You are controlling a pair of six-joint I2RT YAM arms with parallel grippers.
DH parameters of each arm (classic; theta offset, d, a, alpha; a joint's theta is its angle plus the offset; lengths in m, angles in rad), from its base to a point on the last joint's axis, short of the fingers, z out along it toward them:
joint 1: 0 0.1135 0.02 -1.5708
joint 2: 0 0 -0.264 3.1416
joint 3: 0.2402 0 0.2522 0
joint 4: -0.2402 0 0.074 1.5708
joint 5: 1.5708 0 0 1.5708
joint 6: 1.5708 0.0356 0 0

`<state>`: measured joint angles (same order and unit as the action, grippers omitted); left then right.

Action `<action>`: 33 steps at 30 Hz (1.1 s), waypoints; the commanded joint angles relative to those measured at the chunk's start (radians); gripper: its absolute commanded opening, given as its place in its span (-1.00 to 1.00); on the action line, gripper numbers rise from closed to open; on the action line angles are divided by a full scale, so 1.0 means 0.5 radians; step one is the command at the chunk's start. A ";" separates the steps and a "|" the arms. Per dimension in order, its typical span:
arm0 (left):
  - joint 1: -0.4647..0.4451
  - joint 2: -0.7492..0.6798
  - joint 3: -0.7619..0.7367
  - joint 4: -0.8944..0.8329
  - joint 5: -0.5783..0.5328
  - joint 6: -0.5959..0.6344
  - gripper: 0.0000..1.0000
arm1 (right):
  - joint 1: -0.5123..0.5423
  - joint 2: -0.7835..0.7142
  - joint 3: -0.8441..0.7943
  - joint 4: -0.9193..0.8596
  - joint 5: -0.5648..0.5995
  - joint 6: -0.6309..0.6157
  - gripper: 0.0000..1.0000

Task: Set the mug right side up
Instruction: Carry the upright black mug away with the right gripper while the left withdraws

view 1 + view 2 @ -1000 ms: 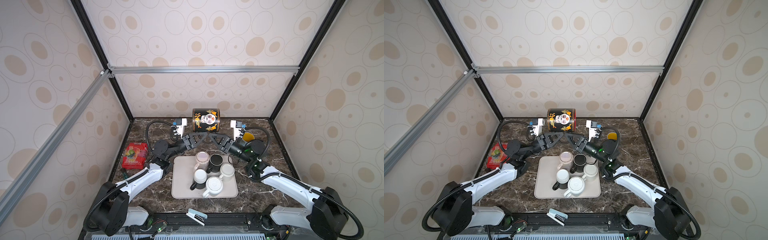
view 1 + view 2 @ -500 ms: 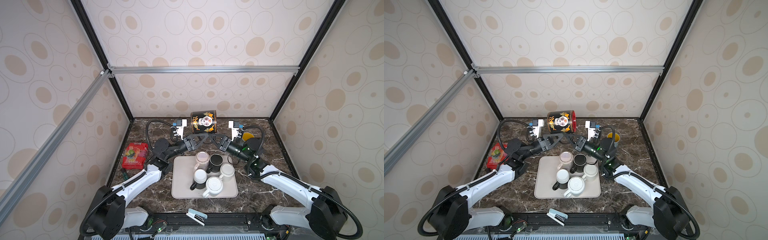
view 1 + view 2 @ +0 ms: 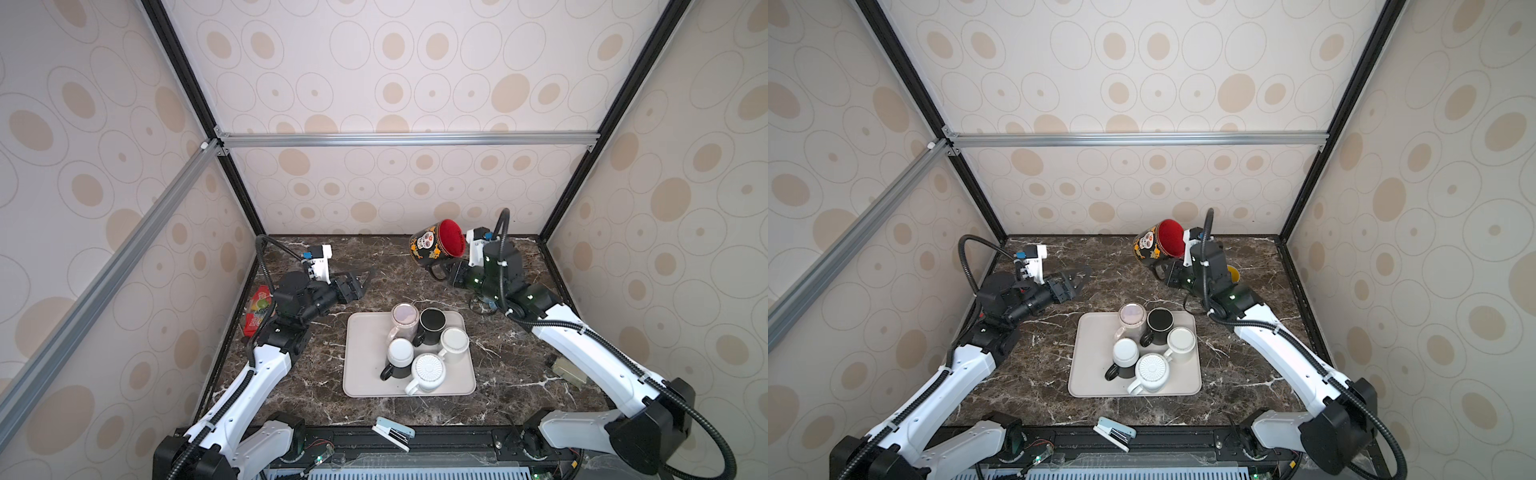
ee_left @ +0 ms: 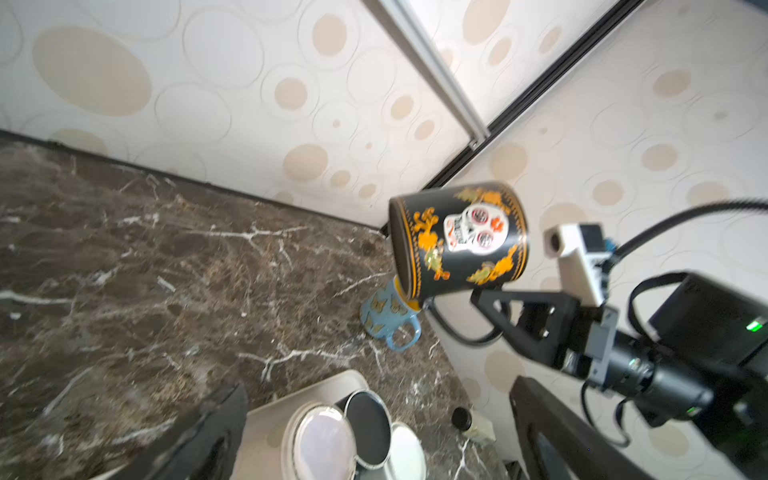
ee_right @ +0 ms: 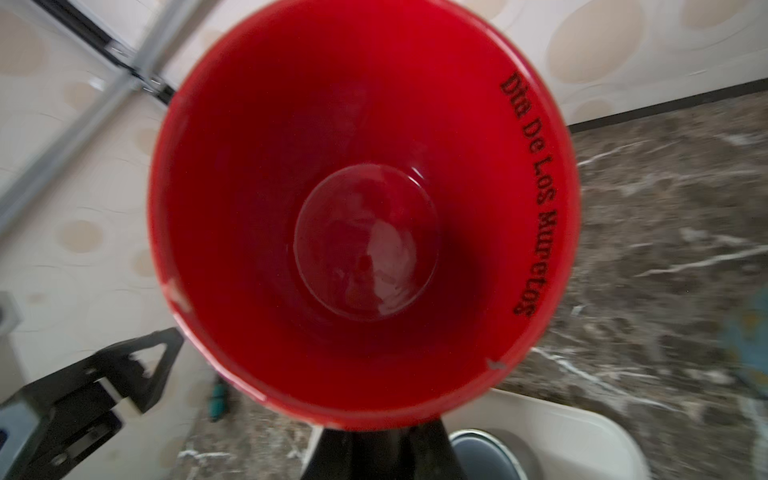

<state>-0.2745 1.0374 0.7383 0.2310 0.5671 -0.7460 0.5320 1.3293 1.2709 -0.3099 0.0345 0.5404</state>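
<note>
Mug: You have the black skull mug (image 3: 430, 249) up in the air over the back of the table (image 3: 519, 361), right of the middle, touching nothing on the surface.
Tilt: It lies close to sideways. In both top views its red mouth faces up and toward the right arm, and its base points down toward the left arm's side.
Inside: In the right wrist view the red interior (image 5: 361, 208) fills most of the picture, with dark lettering along the inner rim.
Right pincer: Your right pincer (image 3: 448, 271) is pinched on the mug's handle (image 3: 434, 272) from below and carries the mug alone.
Left pincer: Your left pincer (image 3: 358, 284) is spread wide and holds nothing. It sits low over the left part of the table, well apart from the mug, pointing toward it.
Left wrist view: The skull side of the mug (image 4: 461, 241) shows here, with the right pincer's finger clamped at the handle beneath it.
Tray: A pale tray (image 3: 353, 374) lies in the middle of the table with five cups clustered on it, nearer you than the held mug.
Blue cup: A blue cup (image 4: 384, 311) with a yellow inside stands on the table near the back right corner, below and behind the mug.
Packet: A red packet (image 3: 257, 309) lies at the table's left edge, beside the left arm.
</note>
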 commanded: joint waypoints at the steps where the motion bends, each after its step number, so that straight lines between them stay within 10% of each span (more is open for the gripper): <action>1: 0.009 0.006 0.000 -0.143 0.008 0.223 1.00 | -0.004 0.189 0.375 -0.402 0.532 -0.364 -1.00; 12: 0.004 -0.020 0.060 -0.518 -0.416 0.427 0.99 | -0.031 0.666 0.734 -0.723 0.827 -0.440 -1.00; 33: -0.049 0.056 -0.014 -0.461 -0.436 0.418 0.98 | -0.231 0.676 0.266 -0.560 0.596 -0.340 -1.00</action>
<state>-0.2882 1.0588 0.7277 -0.0219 0.3546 -0.5522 0.4267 1.7264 1.3975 -0.7033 0.3107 0.3523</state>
